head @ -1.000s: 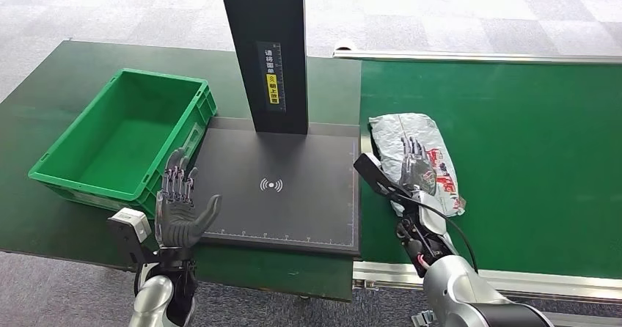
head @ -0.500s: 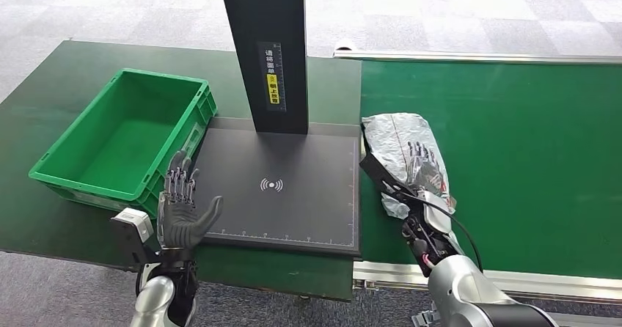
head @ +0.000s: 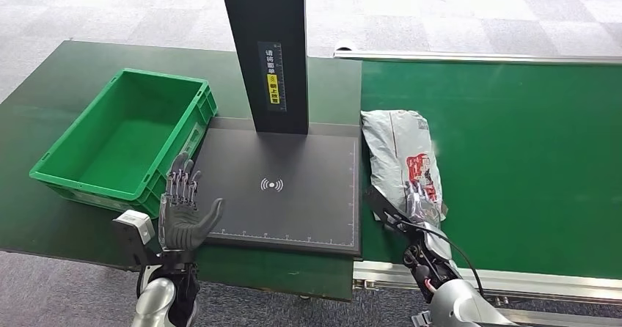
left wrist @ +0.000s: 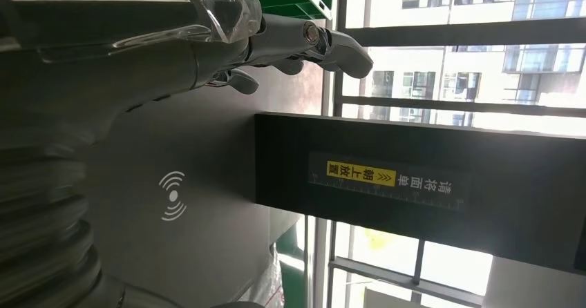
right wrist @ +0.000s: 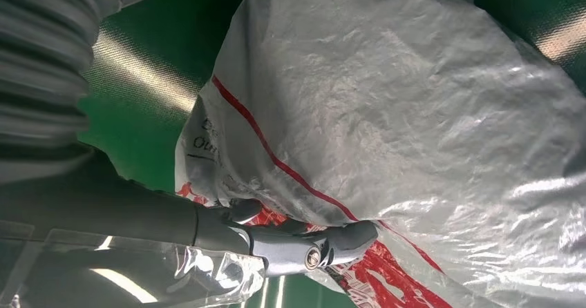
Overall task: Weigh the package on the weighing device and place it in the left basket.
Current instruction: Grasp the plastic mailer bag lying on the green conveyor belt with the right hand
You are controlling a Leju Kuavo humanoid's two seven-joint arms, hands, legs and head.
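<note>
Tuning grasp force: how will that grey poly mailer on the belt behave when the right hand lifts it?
The grey plastic mailer bag is crinkled and creased, so it will probably sag and fold rather than stay flat. Its glossy film may slip under the right hand. It bulges softly, suggesting light, pliable contents, though weight can't be confirmed.

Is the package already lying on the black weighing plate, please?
No, the package lies on the green belt beside the weighing plate, with the right hand on its near end.
</note>
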